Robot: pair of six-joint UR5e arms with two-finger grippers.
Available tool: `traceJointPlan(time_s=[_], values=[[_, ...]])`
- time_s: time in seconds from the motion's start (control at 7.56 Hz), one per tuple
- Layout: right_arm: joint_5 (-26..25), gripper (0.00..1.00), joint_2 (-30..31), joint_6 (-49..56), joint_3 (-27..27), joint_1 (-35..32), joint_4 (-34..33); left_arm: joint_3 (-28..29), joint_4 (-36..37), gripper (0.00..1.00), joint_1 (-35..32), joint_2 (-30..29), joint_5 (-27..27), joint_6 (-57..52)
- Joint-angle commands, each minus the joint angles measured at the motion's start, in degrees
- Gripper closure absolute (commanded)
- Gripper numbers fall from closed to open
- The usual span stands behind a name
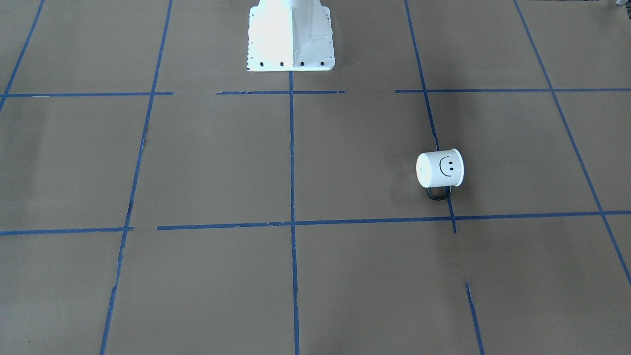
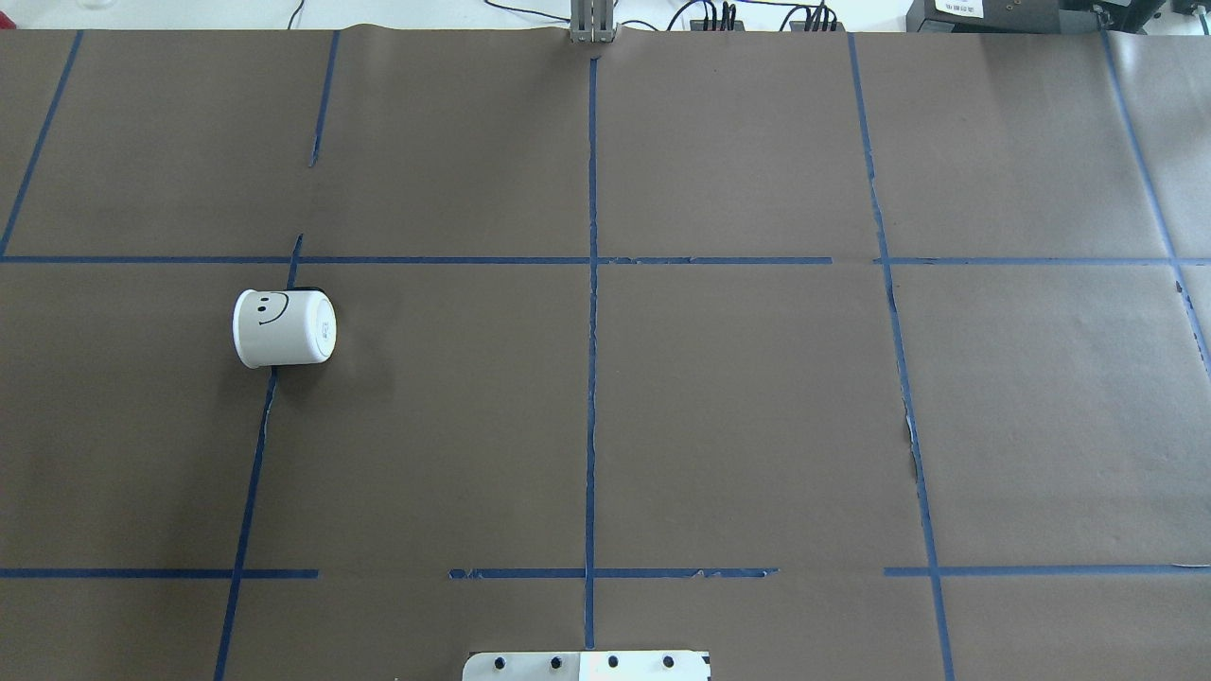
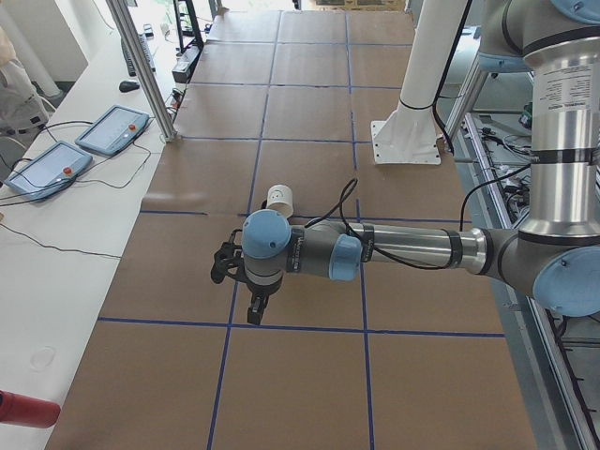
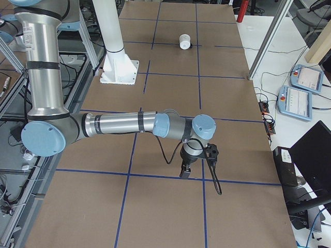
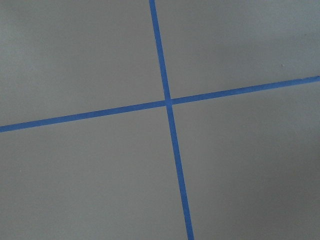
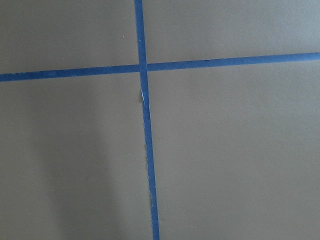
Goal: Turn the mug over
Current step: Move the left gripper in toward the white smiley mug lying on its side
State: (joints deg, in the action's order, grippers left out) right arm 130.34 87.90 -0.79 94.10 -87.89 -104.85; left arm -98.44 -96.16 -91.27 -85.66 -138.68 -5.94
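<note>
The white mug (image 1: 440, 168) with a black smiley lies on its side on the brown paper, on my left half of the table. Its black handle (image 1: 438, 193) rests on the paper on the operators' side. It also shows in the overhead view (image 2: 284, 327), with its flat base toward the table's middle, and in both side views (image 3: 279, 198) (image 4: 184, 41). My left gripper (image 3: 253, 314) hangs over the table's left end, apart from the mug. My right gripper (image 4: 184, 172) hangs over the right end, far from it. I cannot tell whether either is open or shut.
The white robot pedestal (image 1: 291, 37) stands at the robot's edge of the table. Blue tape lines (image 2: 591, 378) grid the paper. Teach pendants (image 3: 112, 128) (image 4: 297, 101) lie on benches on the operators' side. A red object (image 3: 23, 410) lies on the left bench.
</note>
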Motion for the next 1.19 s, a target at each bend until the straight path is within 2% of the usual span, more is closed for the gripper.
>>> traceJointPlan(time_s=[0.0, 0.13, 0.4, 0.66, 0.79, 0.93, 1.06], values=[[0.00, 0.00, 0.08, 0.00, 0.03, 0.00, 0.00, 0.08, -1.57, 0.00, 9.47, -4.06, -0.46, 9.54], [0.00, 0.00, 0.08, 0.00, 0.03, 0.00, 0.00, 1.13, -5.23, 0.00, 14.49, -6.51, -0.11, 17.98], [0.00, 0.00, 0.00, 0.00, 0.03, 0.00, 0.00, 1.93, -17.68, 0.00, 21.90, -6.63, 0.33, 34.49], [0.00, 0.00, 0.00, 0.00, 0.03, 0.00, 0.00, 2.37, -36.29, 0.00, 31.98, -5.93, 13.45, 58.40], [0.00, 0.00, 0.00, 0.00, 0.03, 0.00, 0.00, 3.16, -44.90, 0.00, 35.08, -5.75, 14.74, 65.81], [0.00, 0.00, 0.00, 0.00, 0.03, 0.00, 0.00, 4.47, -57.26, 0.00, 37.28, -4.62, 14.84, 74.06], [0.00, 0.00, 0.08, 0.00, 0.03, 0.00, 0.00, 7.18, -70.09, 0.00, 39.57, -3.91, 19.10, 82.23]])
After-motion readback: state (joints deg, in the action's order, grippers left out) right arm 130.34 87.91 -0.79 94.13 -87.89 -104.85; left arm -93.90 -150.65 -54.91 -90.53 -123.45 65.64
